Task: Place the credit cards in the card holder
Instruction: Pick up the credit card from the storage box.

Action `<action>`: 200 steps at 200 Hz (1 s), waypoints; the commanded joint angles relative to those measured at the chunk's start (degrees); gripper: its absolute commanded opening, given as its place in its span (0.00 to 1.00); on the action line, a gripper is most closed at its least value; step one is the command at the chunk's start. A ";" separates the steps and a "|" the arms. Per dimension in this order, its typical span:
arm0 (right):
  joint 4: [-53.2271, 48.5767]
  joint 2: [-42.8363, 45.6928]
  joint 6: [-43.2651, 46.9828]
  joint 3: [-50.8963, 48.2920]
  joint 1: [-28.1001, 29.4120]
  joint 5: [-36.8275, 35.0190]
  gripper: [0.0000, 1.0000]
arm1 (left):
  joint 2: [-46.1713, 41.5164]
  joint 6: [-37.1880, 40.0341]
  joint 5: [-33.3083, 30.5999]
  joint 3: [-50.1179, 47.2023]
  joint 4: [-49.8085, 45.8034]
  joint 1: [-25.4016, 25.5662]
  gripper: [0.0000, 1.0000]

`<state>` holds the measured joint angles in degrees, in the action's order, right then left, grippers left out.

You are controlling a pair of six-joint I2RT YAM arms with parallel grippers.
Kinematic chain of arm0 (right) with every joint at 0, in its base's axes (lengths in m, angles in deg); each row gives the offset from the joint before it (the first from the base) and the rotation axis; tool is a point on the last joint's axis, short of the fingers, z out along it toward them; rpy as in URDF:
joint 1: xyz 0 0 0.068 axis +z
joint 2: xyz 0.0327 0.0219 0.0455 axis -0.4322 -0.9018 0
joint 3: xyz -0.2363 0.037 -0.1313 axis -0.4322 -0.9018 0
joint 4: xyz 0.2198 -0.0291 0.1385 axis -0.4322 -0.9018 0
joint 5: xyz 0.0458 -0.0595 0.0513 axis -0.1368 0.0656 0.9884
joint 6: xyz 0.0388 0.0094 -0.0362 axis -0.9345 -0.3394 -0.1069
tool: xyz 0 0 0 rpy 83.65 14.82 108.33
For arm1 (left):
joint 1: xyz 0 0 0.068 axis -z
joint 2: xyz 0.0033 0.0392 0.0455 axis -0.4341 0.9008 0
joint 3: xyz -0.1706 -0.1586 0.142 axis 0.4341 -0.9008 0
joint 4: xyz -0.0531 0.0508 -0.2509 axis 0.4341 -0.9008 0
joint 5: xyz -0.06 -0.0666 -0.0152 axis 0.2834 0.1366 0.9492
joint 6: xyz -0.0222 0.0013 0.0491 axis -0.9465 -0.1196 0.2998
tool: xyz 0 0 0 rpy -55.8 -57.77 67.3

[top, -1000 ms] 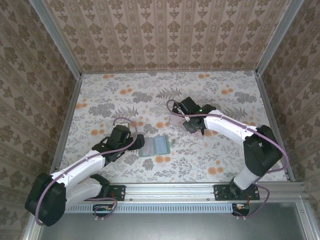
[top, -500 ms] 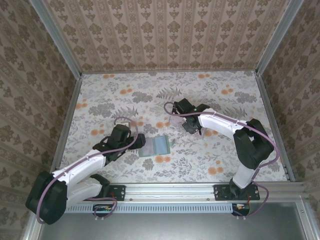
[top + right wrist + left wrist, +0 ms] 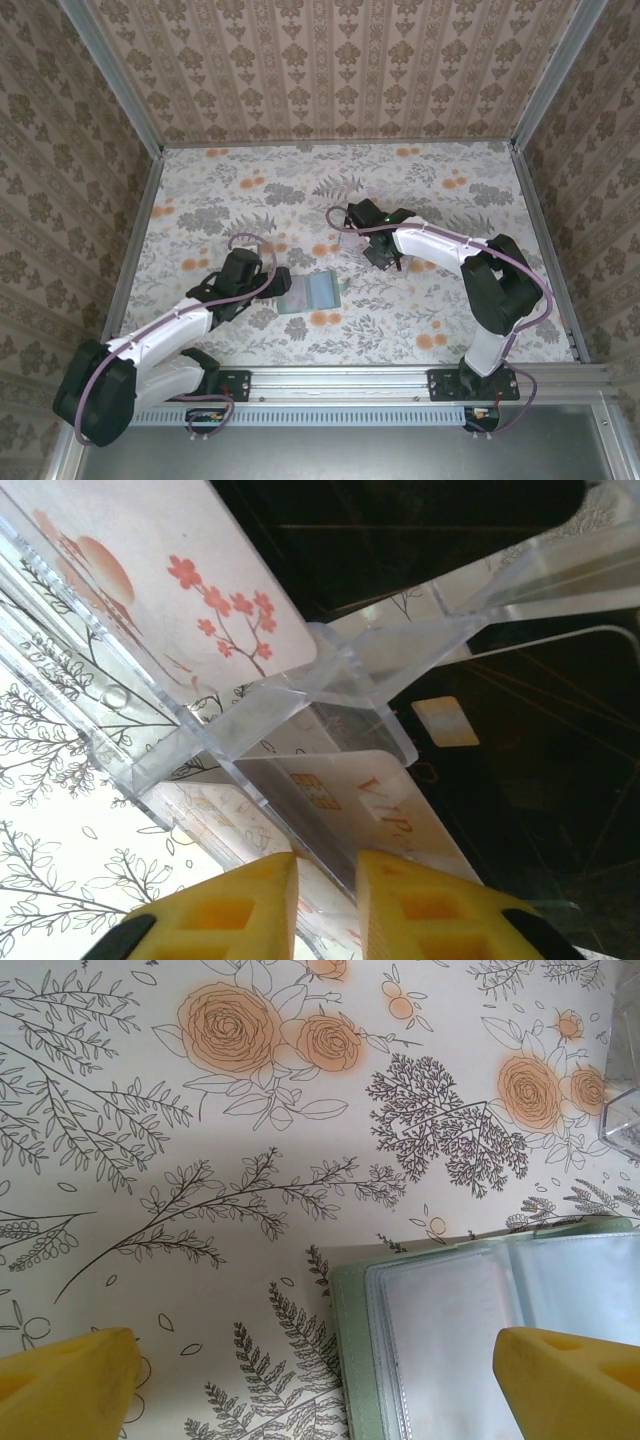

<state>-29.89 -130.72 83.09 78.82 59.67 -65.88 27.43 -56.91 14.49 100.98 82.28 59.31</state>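
Note:
The sage-green card holder (image 3: 312, 293) lies open on the floral table, its clear sleeves (image 3: 470, 1340) facing up. My left gripper (image 3: 268, 285) sits just left of it, open wide. Its yellow fingertips (image 3: 70, 1380) straddle the holder's left edge (image 3: 345, 1360) without touching it. My right gripper (image 3: 372, 255) is at the clear stand (image 3: 350, 240). There its jaws (image 3: 328, 885) stand narrowly open around the lower edge of a pale pink credit card (image 3: 385, 805) with a chip and red lettering. A small gap still shows. Another credit card (image 3: 170, 570), printed with blossoms, stands in a further slot.
Black cards (image 3: 520, 780) fill the stand's right side behind clear dividers (image 3: 330, 680). A corner of the stand (image 3: 625, 1120) shows beyond the holder. Metal rails and patterned walls (image 3: 320, 60) bound the table. Open floral surface lies behind and to the right.
My right gripper has shifted a little left, deeper into the stand, and its jaws have narrowed around the card. The left arm and the card holder have not moved.

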 commanded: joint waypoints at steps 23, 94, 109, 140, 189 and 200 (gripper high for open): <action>-2.51 -0.92 0.24 0.53 0.12 0.54 0.20 | 0.23 0.38 0.60 0.07 1.14 -0.62 1.00; -4.03 -2.18 0.68 0.89 0.48 1.87 0.18 | 0.15 0.13 0.54 0.12 1.19 -0.62 1.00; -4.13 -2.64 0.81 0.97 0.58 2.08 0.18 | 0.07 0.13 0.56 0.10 1.19 -0.62 1.00; -4.38 -3.22 1.03 1.27 0.75 2.56 0.25 | -0.02 0.18 0.55 0.00 1.14 -0.62 1.00; -4.47 -3.26 1.03 1.41 0.83 2.36 0.22 | -0.20 -0.04 0.35 -0.33 1.23 -0.62 1.00; -4.53 -3.18 1.20 1.41 0.83 2.62 0.20 | -0.20 -0.04 0.36 -0.41 1.28 -0.65 1.00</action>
<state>-31.36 -132.20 84.03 80.09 60.04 -65.79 27.51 -56.91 14.71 100.98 82.78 59.01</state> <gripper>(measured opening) 0.218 0.997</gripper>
